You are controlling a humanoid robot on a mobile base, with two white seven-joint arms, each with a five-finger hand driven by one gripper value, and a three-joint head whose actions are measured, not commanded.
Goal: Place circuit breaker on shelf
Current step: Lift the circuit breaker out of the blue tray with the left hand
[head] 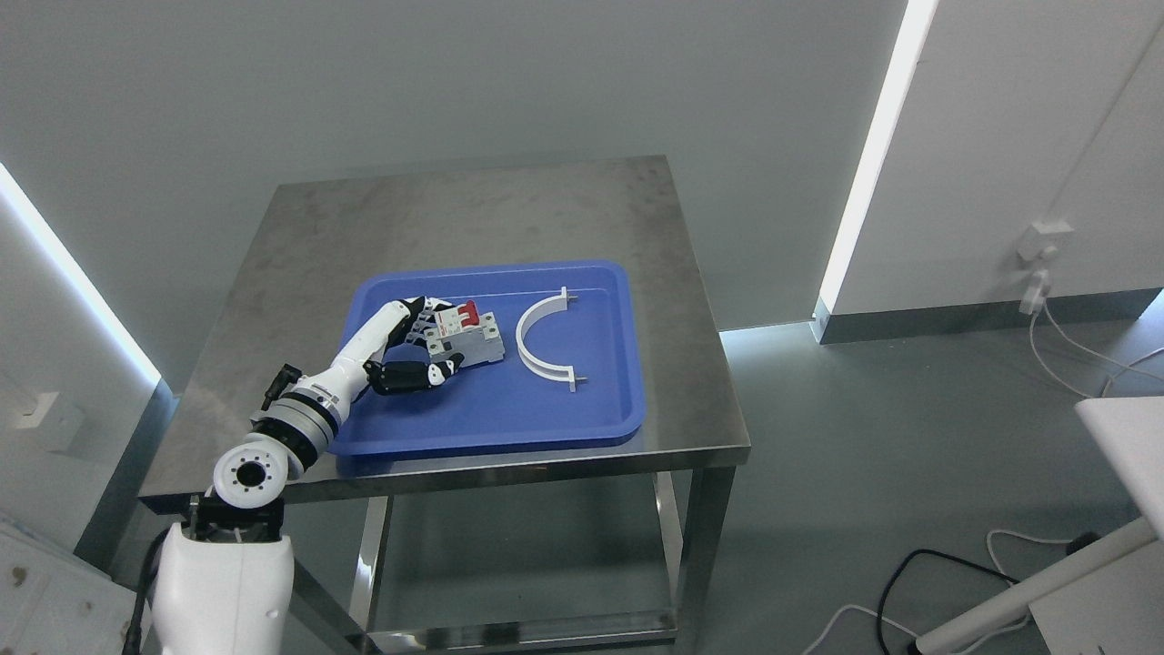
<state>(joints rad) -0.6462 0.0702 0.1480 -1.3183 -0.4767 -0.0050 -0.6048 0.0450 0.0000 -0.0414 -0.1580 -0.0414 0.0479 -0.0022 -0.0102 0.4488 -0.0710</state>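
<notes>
The circuit breaker (468, 334), with red toggles, rests in the blue tray (546, 414) on the steel desk (455, 209). The left hand (414, 350) fingers (427, 311) are grasping its left side. A white curved bracket (541, 338) lies just beside it.

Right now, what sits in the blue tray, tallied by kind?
Circuit breaker: 1, with the left hand curled around it
White curved bracket: 1
Total: 2, both in the blue tray
</notes>
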